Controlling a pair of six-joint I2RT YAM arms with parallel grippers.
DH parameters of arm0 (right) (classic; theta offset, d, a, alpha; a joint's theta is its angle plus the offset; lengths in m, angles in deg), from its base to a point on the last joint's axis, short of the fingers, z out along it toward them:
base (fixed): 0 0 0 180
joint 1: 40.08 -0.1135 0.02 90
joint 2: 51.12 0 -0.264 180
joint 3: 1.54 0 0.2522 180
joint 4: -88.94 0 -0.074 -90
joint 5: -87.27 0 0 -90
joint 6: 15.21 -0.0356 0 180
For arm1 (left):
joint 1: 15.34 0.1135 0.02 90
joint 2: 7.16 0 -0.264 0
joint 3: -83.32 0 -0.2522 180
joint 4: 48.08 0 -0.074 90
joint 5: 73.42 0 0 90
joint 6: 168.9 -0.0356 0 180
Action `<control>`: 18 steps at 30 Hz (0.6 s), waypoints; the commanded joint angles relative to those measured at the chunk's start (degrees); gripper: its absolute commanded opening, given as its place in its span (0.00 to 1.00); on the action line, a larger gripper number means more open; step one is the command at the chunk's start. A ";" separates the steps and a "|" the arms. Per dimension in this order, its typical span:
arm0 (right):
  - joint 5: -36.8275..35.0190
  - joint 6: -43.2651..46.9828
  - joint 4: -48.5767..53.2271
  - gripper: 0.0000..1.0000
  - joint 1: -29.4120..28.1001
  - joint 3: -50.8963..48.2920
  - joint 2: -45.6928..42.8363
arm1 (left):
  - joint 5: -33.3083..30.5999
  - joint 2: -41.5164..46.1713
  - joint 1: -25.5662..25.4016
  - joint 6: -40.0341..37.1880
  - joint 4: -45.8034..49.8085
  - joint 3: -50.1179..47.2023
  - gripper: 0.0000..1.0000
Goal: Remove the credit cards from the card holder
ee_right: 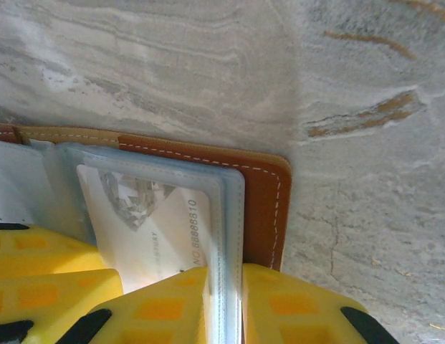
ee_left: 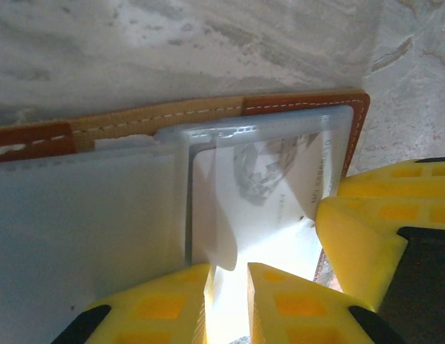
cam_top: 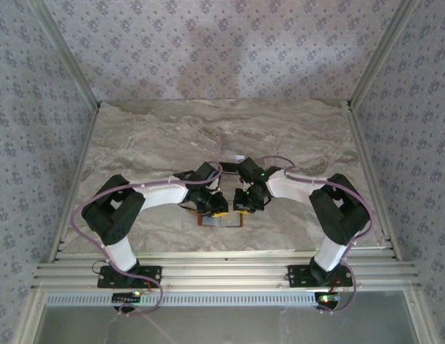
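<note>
The flat tan-brown leather card holder (cam_top: 222, 221) lies open at the near centre of the grey marbled surface (cam_top: 208, 136). Its right panel carries a clear plastic sleeve (ee_right: 229, 215), and a pale whitish rectangular card (ee_left: 272, 179) with a grey graphic and printed digits sits inside that sleeve. The left end effector (ee_left: 229, 276) is over the left side of this panel. Its yellow fingers are set narrow, with pale material in the slim gap. The right end effector (ee_right: 226, 283) is just beside it to the right, also narrow, straddling the sleeve's right edge. Whether either one clamps anything cannot be told.
</note>
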 commanded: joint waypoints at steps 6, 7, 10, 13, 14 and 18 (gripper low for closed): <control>-0.90 0.58 1.47 0.19 0.17 -1.41 1.03 | 2.44 -2.38 -0.06 0.62 -2.17 0.01 0.23; -0.89 0.64 1.47 0.19 0.16 -1.45 0.98 | 2.55 -2.64 -0.10 0.62 -2.22 0.01 0.23; -0.91 0.58 1.51 0.19 0.13 -1.45 0.96 | 3.13 -3.15 -0.30 0.83 -3.04 -0.12 0.24; -0.87 0.60 1.55 0.20 0.12 -1.45 0.95 | 3.17 -3.37 -0.34 0.79 -3.06 -0.08 0.26; -0.99 0.58 1.55 0.20 0.13 -1.50 0.95 | 3.07 -3.37 -0.36 0.79 -3.10 -0.12 0.27; -1.29 0.49 1.81 0.27 0.19 -1.54 0.76 | 1.48 -2.55 -0.36 0.16 -0.84 -0.02 0.32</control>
